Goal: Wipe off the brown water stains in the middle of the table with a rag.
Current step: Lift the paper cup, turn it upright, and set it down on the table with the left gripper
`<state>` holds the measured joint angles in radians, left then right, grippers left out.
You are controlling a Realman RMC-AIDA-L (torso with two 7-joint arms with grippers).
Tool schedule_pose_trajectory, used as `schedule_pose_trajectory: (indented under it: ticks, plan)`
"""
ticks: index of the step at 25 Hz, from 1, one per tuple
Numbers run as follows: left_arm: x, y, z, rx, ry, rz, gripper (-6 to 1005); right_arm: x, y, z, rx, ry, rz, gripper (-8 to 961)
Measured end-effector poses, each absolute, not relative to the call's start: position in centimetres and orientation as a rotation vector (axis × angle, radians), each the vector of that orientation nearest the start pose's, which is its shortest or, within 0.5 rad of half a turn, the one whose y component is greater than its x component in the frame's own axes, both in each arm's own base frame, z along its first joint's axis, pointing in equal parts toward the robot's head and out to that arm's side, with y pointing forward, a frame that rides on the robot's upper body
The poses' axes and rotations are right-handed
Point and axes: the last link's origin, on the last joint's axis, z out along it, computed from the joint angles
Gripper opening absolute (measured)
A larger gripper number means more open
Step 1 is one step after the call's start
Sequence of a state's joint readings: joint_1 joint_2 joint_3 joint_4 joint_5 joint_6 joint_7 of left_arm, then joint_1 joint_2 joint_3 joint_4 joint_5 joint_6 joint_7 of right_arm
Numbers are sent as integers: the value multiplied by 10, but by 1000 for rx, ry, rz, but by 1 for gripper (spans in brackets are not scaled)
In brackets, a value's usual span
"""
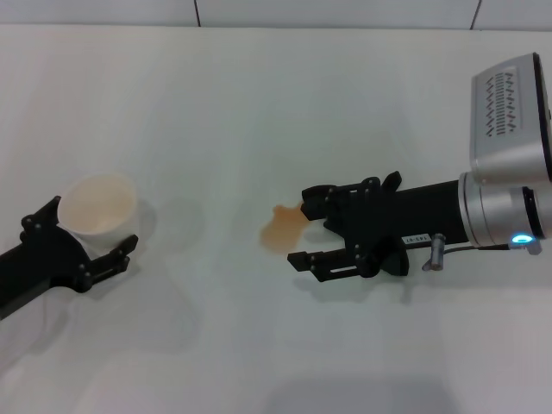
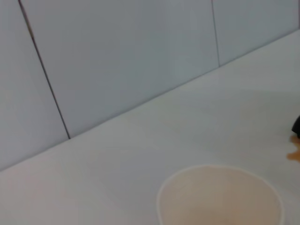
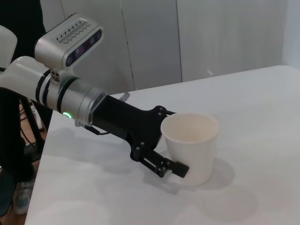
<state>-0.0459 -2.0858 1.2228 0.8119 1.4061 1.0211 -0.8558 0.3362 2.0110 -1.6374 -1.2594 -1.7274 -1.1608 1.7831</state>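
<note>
The brown water stain [image 1: 278, 231] is a small orange-brown blot in the middle of the white table [image 1: 259, 103]. My right gripper [image 1: 297, 228] is open and empty, low over the table, with its fingertips on either side of the stain's right edge. My left gripper [image 1: 86, 237] is shut on a pale paper cup [image 1: 99, 207] standing upright at the left. The right wrist view shows that cup [image 3: 190, 145] held by the left gripper [image 3: 168, 140]. A black rag is on the table under my right gripper.
The left wrist view shows the cup's rim [image 2: 220, 197], a bit of the stain [image 2: 295, 154] and a grey panelled wall [image 2: 117, 61] behind the table's far edge. In the right wrist view the table's side edge [image 3: 40, 159] drops to the floor.
</note>
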Motion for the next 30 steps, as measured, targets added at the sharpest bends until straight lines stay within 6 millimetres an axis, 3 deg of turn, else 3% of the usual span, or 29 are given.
schedule_pose_trajectory:
  ticks: [17, 30]
  plan:
    - [-355, 253, -12, -2309, -412, -329, 868, 171, 309, -49, -2935, 312, 374, 688]
    - [-361, 239, 0, -2295, -384, -278, 867, 174, 306, -54, -2950, 323, 359, 688]
